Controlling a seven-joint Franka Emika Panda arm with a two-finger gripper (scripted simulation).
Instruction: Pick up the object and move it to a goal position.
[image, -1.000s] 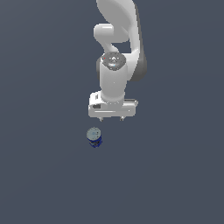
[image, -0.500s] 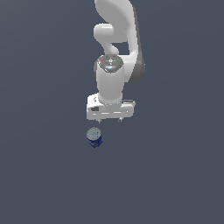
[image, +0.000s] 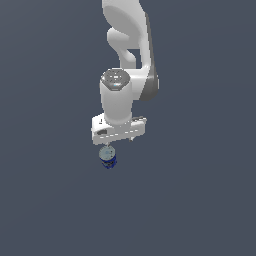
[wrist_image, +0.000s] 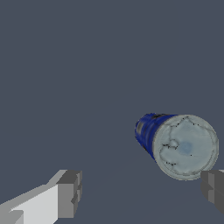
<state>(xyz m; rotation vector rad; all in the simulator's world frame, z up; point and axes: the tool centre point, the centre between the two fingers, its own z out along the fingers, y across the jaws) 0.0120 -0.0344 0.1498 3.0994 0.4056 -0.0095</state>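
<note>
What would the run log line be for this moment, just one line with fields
phase: approach | gripper: open, above can, not centred on it | can: upright on floor, not grasped, near one finger | goal: not visible

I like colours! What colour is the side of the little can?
Dark blue, with a silvery-grey top; the can shows best in the wrist view.

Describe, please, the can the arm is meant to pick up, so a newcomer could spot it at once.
Start at the white robot arm and follow it down to the gripper at its lower end. Directly below, on the plain dark grey floor, stands the can, a small upright cylinder. Its dark blue label and silvery-grey round top make it the only coloured thing there.
</note>
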